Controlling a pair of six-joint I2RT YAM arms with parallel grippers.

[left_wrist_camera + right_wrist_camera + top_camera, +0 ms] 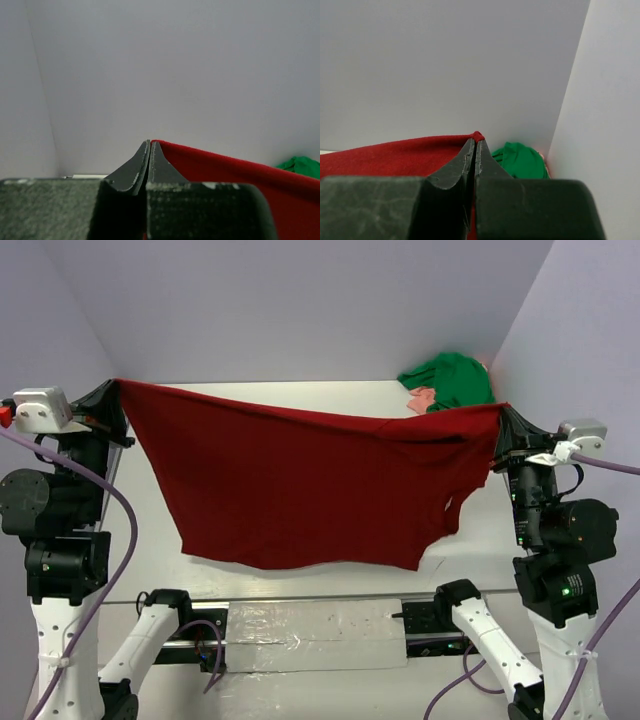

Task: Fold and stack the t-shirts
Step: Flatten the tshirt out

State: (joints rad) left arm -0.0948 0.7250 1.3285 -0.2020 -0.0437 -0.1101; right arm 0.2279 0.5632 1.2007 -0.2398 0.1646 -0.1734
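Cloth hangs stretched between my two grippers: the dark red t-shirt (300,480) spans the top view from 9 o'clock to 3 o'clock, raised over the table (470,560); my left gripper (108,392) is pinched tight on its upper corner at 9 o'clock, fingers pressed together, with the red edge running off toward 3 o'clock in the left wrist view; my right gripper (505,418) is clamped on the opposite upper corner at 3 o'clock, a small tip of red fabric poking up at the closed fingertips in the right wrist view; the top edge sags a little between the two holds; the lower hem droops unevenly toward 6 o'clock, with a sleeve dangling at about 4 o'clock, and I cannot tell whether the hem touches the table; the bright green t-shirt (450,380) lies bunched in the far corner at 1 o'clock, apart from both grippers; the salmon-pink cloth (420,398) peeks out touching the green heap on its 9 o'clock side
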